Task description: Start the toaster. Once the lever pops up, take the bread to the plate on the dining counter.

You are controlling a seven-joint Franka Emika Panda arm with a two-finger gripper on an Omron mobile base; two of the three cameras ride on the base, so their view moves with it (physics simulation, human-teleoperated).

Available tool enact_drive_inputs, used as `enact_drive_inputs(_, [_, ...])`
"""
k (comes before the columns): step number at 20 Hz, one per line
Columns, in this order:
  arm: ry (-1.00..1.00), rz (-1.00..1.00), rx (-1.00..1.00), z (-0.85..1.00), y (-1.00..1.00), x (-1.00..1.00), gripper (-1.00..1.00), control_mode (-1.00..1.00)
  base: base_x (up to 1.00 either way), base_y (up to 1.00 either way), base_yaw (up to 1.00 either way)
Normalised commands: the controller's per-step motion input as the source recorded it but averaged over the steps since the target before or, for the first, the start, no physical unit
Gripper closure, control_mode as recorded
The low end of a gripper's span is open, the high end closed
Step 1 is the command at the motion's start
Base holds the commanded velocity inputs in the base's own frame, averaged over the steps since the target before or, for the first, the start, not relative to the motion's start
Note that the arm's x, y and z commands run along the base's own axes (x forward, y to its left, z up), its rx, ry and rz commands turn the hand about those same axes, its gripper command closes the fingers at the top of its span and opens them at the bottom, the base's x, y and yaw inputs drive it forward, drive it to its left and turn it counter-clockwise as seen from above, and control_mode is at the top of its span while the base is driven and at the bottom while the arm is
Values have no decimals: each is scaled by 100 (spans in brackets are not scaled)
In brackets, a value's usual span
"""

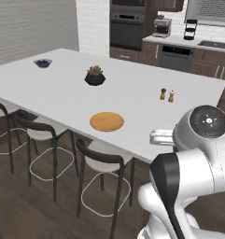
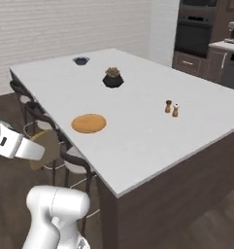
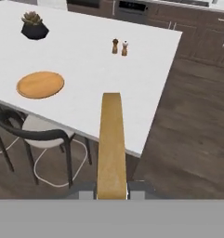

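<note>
The hand [image 3: 111, 193] is closed on the thin tan-brown slice of bread [image 3: 111, 144], which sticks straight out from between its two fingers. The bread is up in the air next to the edge of the big white bench [image 3: 95, 69], near a black stool [image 3: 39, 137]. The flat round orange wooden plate [image 3: 40, 84] lies on the bench, a good way from the bread.

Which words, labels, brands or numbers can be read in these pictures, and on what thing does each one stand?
None can be read.
The plate, the bread and the dining counter carry no print.
The coffee machine and oven show no readable marks.
</note>
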Motion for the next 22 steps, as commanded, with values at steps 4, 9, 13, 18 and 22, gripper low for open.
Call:
enact_drive_inputs(4, [0, 0, 0, 0, 0, 0, 100, 100, 26, 72, -58])
enact_drive_inputs(9, [0, 0, 0, 0, 0, 0, 100, 100, 13, 75, -55])
enact_drive_inputs(13, [-17, -40, 0, 0, 48, 4, 100, -100, 2, 17, -13])
enact_drive_inputs(18, [-17, -39, 2, 0, 46, 14, 100, -100, 0, 0, 0])
enact_drive_inputs(22, [-1, -9, 13, 0, 3, 47, 100, -100, 0, 0, 0])
